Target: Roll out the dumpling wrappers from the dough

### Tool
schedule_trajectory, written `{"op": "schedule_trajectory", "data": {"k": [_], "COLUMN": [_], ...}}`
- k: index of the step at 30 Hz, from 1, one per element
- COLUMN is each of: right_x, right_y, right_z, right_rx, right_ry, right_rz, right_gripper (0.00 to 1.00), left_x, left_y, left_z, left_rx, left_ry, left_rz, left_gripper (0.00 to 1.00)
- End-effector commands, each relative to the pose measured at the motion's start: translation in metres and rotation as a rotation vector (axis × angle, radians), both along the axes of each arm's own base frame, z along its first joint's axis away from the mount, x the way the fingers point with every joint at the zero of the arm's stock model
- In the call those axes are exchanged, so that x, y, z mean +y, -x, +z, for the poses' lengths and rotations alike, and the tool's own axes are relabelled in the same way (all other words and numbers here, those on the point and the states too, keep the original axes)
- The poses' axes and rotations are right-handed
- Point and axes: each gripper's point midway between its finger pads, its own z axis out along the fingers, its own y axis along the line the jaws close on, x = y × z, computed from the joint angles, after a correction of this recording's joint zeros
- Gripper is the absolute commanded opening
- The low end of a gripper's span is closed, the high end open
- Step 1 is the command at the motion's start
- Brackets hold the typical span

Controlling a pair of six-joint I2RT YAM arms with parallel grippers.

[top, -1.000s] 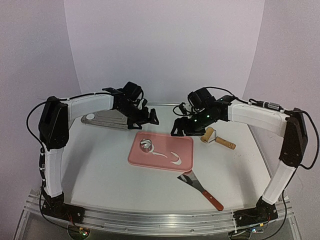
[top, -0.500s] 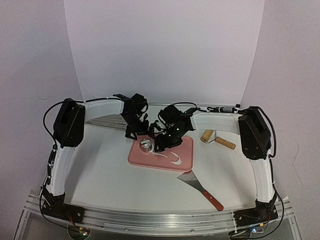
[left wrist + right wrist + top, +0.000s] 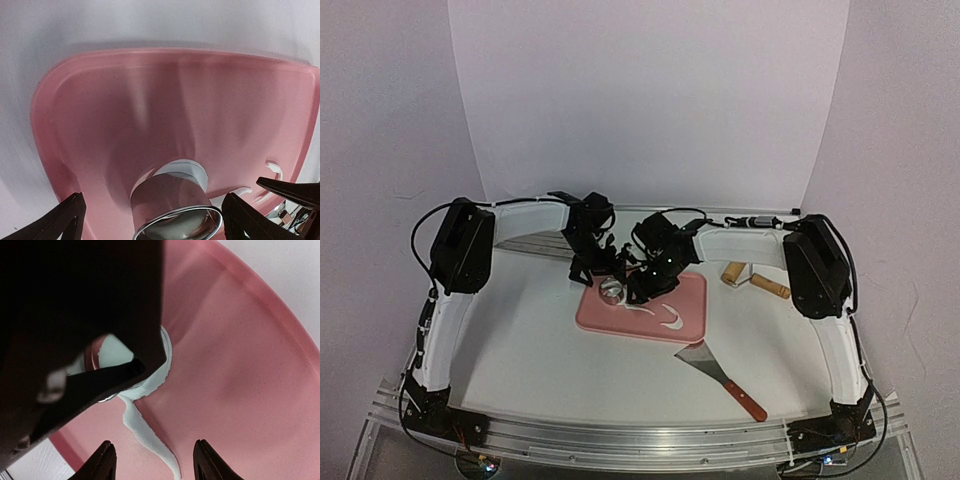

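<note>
The small metal ring cutter (image 3: 612, 290) stands upright on the pink tray (image 3: 685, 300), near its back left corner. In the left wrist view the cutter (image 3: 172, 205) sits on white dough, between the open fingers of my left gripper (image 3: 152, 222), which do not clamp it. My right gripper (image 3: 155, 462) is open, low over the tray just right of the cutter, with the thin curved white scrap strip (image 3: 145, 435) between its fingertips. White dough (image 3: 114, 351) shows inside the ring. No loose dumpling wrapper disc is in view. The left gripper hides much of the right wrist view.
More white scrap strips (image 3: 670, 320) lie on the tray's right half. A wooden roller (image 3: 755, 280) lies right of the tray. A metal spatula with a red handle (image 3: 725, 378) lies in front of the tray. A flat metal tray (image 3: 535, 243) sits at the back left.
Both arms have swung in from the back of the table and come down over the cutter on the pink tray. In the last half second they have only shifted slightly.
</note>
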Motion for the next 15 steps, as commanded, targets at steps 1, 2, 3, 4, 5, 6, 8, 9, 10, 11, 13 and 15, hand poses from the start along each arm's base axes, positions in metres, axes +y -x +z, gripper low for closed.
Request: {"op": "schedule_trajectory", "data": {"k": [1,2,3,4,5,6,8,9,10,11,13,15], "right_x": [0.007,0.007,0.008,0.007,0.007,0.007,0.007,0.007,0.006,0.004,0.000,-0.007], "right_y": [0.009,0.010,0.011,0.011,0.012,0.013,0.015,0.016,0.017,0.019,0.022,0.025], "right_z": [-0.021,-0.023,-0.025,-0.028,-0.029,-0.030,-0.033,-0.035,-0.037,-0.039,-0.041,-0.042], "right_rx": [0.030,0.033,0.035,0.037,0.037,0.037,0.041,0.044,0.045,0.045,0.040,0.040], "right_ry": [0.024,0.027,0.031,0.035,0.038,0.041,0.048,0.051,0.057,0.066,0.085,0.101], "right_rz": [0.043,0.045,0.049,0.050,0.051,0.053,0.055,0.057,0.057,0.058,0.053,0.031], "right_gripper": [0.53,0.53,0.53,0.53,0.52,0.52,0.52,0.52,0.52,0.52,0.51,0.51], "left_x": [-0.013,-0.013,-0.013,-0.013,-0.013,-0.013,-0.012,-0.011,-0.009,-0.008,-0.005,-0.003], "left_y": [0.003,0.003,0.004,0.004,0.004,0.005,0.005,0.005,0.005,0.006,0.007,0.007], "left_z": [0.004,0.003,0.002,0.001,0.000,-0.001,-0.003,-0.004,-0.006,-0.007,-0.008,-0.008], "left_rx": [0.006,0.009,0.012,0.014,0.017,0.020,0.024,0.026,0.028,0.030,0.034,0.034], "left_ry": [0.046,0.045,0.044,0.043,0.043,0.043,0.038,0.032,0.026,0.018,0.008,0.000], "left_rz": [-0.025,-0.025,-0.026,-0.025,-0.024,-0.023,-0.018,-0.014,-0.010,-0.004,0.007,0.020], "left_gripper": [0.95,0.94,0.93,0.93,0.92,0.90,0.87,0.86,0.85,0.84,0.81,0.78]}}
